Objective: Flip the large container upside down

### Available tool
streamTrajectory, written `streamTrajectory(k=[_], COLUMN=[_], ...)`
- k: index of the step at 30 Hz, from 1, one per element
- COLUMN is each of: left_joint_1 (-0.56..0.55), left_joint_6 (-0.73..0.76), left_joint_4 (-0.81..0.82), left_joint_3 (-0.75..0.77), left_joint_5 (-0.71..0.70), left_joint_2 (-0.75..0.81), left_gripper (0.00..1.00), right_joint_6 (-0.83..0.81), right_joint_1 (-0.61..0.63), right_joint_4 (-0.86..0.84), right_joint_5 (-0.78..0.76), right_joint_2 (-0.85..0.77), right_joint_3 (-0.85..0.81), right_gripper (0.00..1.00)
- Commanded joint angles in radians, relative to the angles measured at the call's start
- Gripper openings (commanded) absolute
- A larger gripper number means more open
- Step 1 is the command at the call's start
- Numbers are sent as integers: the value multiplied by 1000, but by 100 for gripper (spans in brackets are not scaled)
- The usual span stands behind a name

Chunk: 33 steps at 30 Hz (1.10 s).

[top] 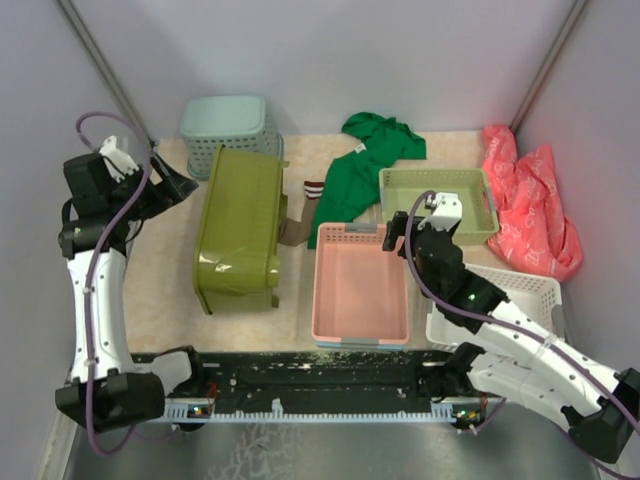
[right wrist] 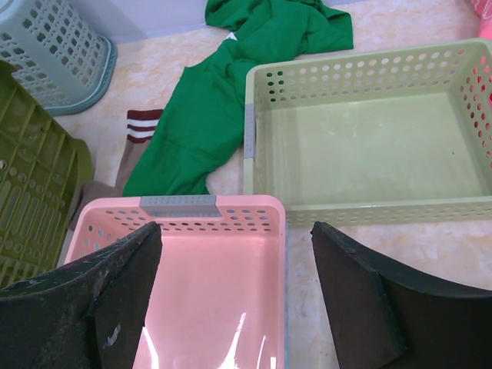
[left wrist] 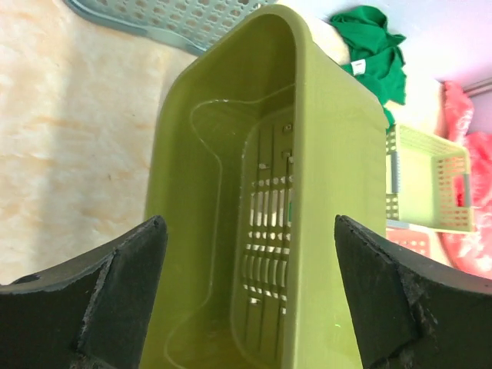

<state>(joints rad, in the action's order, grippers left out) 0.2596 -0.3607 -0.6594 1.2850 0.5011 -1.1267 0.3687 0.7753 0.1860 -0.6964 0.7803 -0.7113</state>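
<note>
The large olive-green plastic basket (top: pixel 240 228), oblong with rounded corners, lay tipped on one long side on the left half of the beige table (top: pixel 165 290). Its mouth faced left and its slotted base faced right. A smaller teal grid-holed basket (top: pixel 228 130) stood just behind it.

The left pincer (top: pixel 183 185) hung just beside the basket's far-left upper edge, pointed at the open mouth. In the left wrist view its fingers (left wrist: pixel 123 292) were spread wide and grasped nothing, and the basket's hollow (left wrist: pixel 269 192) filled the gap between them. Whether either finger touched the rim could not be told.

The right pincer (top: pixel 418 228) was well apart from the basket, to its right. It was also released, and it hovered over the far end of a shallow pink plastic tray (top: pixel 360 290). A pale green perforated tray (right wrist: pixel 369 146) sat just beyond it, with a green cloth garment (right wrist: pixel 231 92) lying between that tray and the olive basket.
</note>
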Motion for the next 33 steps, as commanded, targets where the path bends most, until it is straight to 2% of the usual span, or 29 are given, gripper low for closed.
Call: streamTrajectory(k=[1,4,6,14,26,33], left_joint_1=[-149,-322,-392,-580,-617,-617], left_joint_6=[131,154,161,205,234,240], left_joint_4=[-96,-146,-152,-143,-123,-123], left_joint_3=[71,116,128,115,55,25], left_joint_5=[-338,-524,-601,-822,-910,-893], left_joint_2=[55,39,35,5,-5,-5], left_gripper=[92,91,90,79,48,40], right_joint_6=[7,7,8,27,30,32], right_joint_1=[-4,-4,-5,-5,-5,-5], right_joint_4=[-56,-63,-61,-64,-62,-67], right_joint_5=[24,38,47,58,68,74], right_joint_2=[18,35,46,57,73,75], right_joint_3=[-11,-21,-30,-38,-54,-53], right_gripper=[79,79,79,78,78,78])
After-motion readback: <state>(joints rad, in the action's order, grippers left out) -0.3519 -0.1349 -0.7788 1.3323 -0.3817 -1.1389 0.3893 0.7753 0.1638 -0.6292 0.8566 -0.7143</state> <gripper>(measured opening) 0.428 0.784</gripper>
